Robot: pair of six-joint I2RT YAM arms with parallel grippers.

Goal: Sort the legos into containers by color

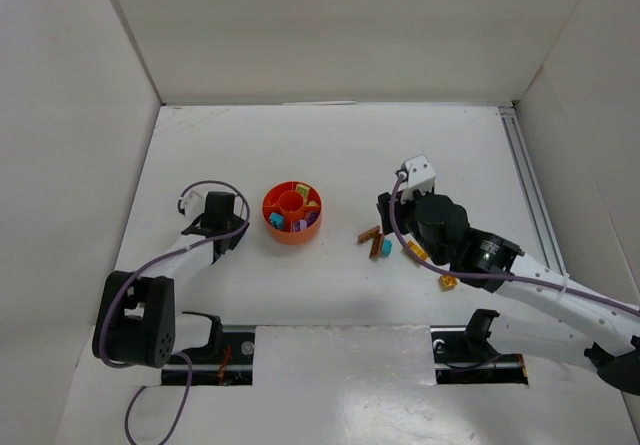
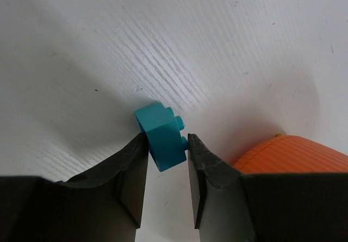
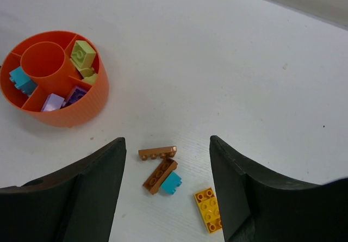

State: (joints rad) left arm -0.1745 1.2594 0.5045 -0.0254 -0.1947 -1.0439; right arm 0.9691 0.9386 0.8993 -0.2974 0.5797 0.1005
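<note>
Left tool [image 2: 167, 138] pinches teal brick [image 2: 160, 125], lower centre, by its studded top and underside; right tool [image 3: 166, 140] stands apart. Likely hard, light, slick: you grip square or it squirts out.

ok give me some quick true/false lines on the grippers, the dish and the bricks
The left gripper pinches a teal brick: true.
The right gripper holds a brown brick: false, its jaws stand open and empty; the brown bricks lie on the table.
The orange dish has an empty central hub: true.
The purple bricks lie loose outside the dish: false, they sit in one of its compartments.
</note>
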